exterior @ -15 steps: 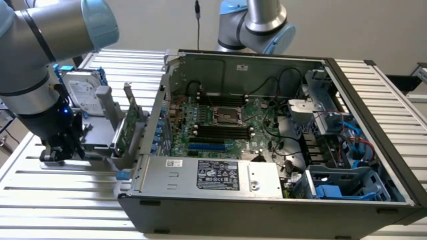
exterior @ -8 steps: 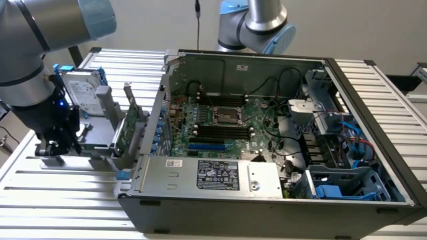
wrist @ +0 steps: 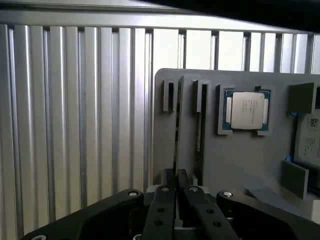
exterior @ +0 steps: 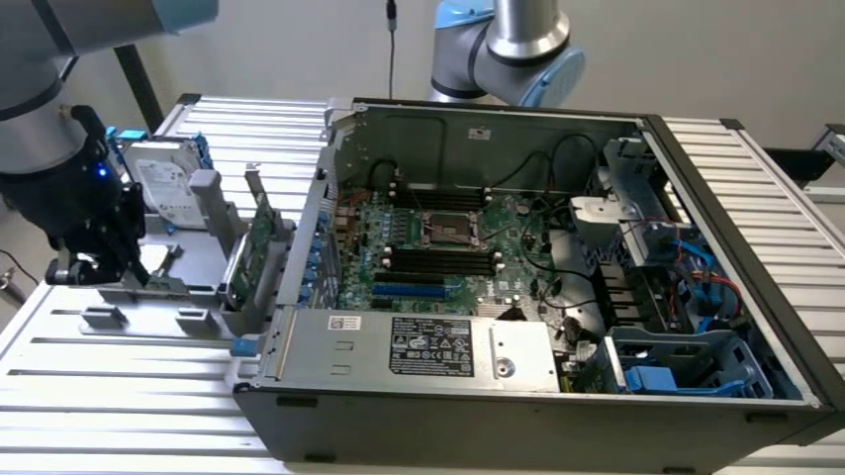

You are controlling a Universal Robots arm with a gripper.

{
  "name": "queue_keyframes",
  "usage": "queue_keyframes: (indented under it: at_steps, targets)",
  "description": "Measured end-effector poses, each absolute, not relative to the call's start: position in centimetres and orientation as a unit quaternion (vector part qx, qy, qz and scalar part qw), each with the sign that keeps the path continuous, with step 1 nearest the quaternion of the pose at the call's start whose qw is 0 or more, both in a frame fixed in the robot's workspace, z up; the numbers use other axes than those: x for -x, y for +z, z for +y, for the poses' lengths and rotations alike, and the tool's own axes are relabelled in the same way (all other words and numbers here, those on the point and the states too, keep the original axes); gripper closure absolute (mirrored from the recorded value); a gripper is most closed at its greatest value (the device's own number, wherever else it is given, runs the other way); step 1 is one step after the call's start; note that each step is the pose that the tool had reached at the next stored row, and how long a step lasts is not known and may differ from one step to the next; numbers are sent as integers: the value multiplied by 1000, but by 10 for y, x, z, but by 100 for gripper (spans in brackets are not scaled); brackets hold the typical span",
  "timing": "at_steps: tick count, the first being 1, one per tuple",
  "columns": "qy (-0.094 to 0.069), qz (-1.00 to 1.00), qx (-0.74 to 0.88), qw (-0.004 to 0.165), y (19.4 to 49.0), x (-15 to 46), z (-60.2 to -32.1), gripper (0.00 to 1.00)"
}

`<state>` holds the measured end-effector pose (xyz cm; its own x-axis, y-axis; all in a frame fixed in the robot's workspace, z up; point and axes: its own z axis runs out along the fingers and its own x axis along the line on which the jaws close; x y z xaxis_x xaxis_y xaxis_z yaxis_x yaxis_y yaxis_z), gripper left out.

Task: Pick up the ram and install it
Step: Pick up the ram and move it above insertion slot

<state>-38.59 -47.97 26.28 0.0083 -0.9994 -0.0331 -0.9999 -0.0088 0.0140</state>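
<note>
The arm's black two-fingered gripper (wrist: 176,176) is pinched closed on the top edge of a long, thin green ram stick (wrist: 177,125), which hangs on edge just above a slotted grey plastic holder plate (wrist: 235,165). A second thin green stick (wrist: 200,130) stands in the neighbouring slot just beside it. A square silver processor chip (wrist: 247,110) sits in its own pocket of the plate nearby.

In the exterior view, the gripper hangs low over the plate at nine o'clock from the open black computer case (exterior: 528,421), on a ribbed aluminium table (exterior: 119,396). A silver hard drive with blue rails (exterior: 165,183) stands at one o'clock from the gripper. A tall green expansion card (exterior: 251,252) stands at three o'clock, between gripper and case. The black memory slots (exterior: 436,262) on the green motherboard (exterior: 516,223) lie inside the case, well apart from the ram stick.
</note>
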Motion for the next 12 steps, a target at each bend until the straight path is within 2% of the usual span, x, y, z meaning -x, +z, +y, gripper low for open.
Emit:
queue_keyframes:
  at_steps: [12]
  targets:
    - [19,694,719,9,306,378,-480,86]
